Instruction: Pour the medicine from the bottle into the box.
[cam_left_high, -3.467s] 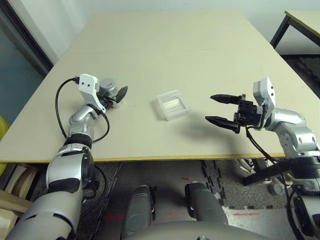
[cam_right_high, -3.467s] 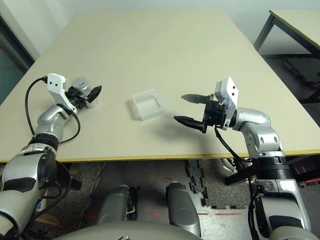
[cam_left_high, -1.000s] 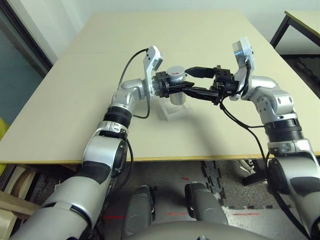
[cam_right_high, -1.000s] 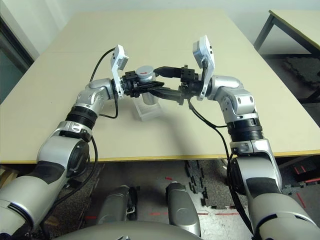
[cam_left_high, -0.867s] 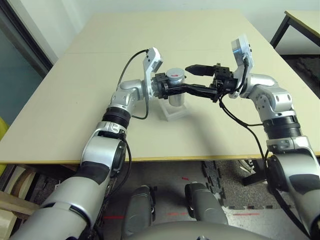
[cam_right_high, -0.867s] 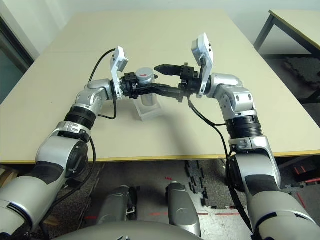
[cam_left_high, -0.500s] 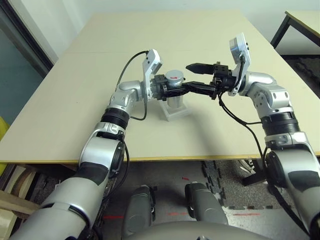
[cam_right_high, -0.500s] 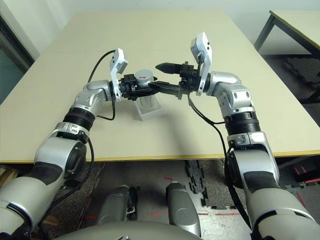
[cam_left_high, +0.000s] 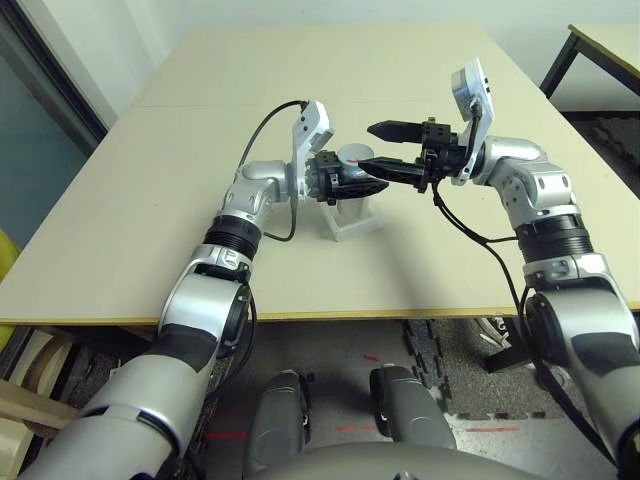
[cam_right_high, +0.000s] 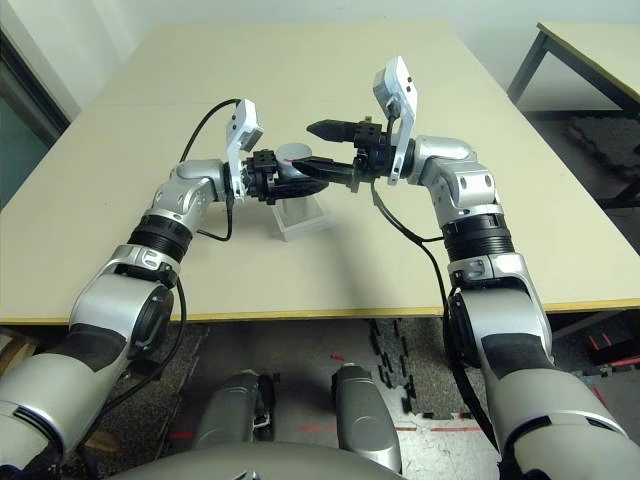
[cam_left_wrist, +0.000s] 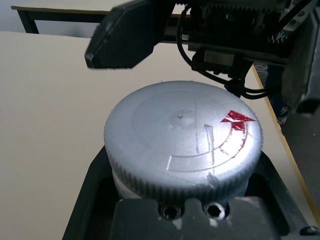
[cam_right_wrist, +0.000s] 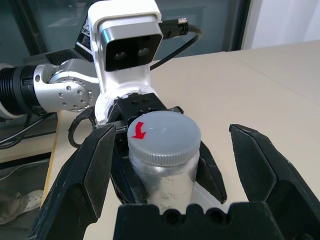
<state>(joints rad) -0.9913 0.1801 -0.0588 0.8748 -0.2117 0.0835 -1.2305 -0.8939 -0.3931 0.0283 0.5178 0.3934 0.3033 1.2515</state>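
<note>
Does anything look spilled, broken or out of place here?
Nothing stands out. The left gripper holds the bottle upright above the box, cap on, and the right gripper is open around the cap. No spill shows on the table.

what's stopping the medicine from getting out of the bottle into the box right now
The grey screw cap is on the bottle, held by the left gripper above the box. The right gripper is open around the cap. Nothing else visibly lies between bottle and box.
</note>
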